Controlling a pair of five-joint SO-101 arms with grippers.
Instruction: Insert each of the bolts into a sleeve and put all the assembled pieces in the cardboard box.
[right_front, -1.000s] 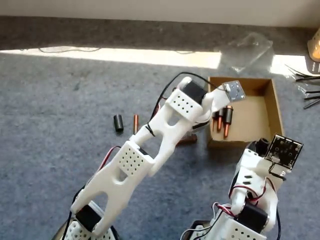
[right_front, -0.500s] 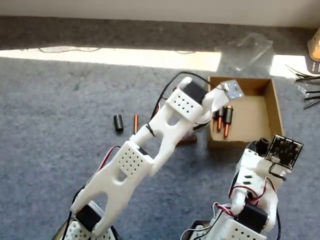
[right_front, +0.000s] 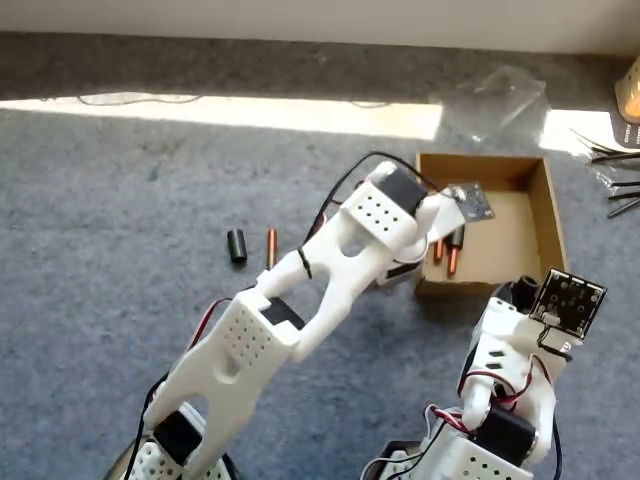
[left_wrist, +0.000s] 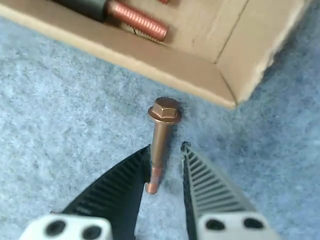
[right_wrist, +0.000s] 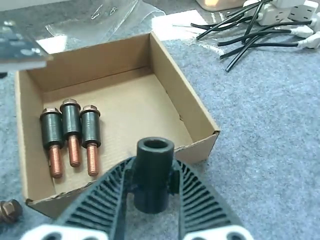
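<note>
A copper bolt (left_wrist: 160, 140) lies on the carpet just outside a corner of the cardboard box (left_wrist: 150, 65). My left gripper (left_wrist: 166, 147) is open, its fingers on either side of the bolt's shank. My right gripper (right_wrist: 153, 175) is shut on a black sleeve (right_wrist: 155, 160), held upright in front of the box (right_wrist: 180, 107). Three assembled pieces (right_wrist: 72, 127) lie side by side inside the box. In the high view a loose black sleeve (right_front: 236, 246) and a second bolt (right_front: 271, 247) lie on the carpet left of the left arm (right_front: 380, 220).
Grey carpet covers the floor. A crumpled clear plastic bag (right_front: 495, 100) lies behind the box (right_front: 552, 215). Black cables (right_wrist: 250, 25) run beyond its far side. The right arm (right_front: 510, 370) stands near the box's front.
The left arm has swung toward the box's front left corner and now covers the bolt that lay beside the box. The right arm has not moved.
</note>
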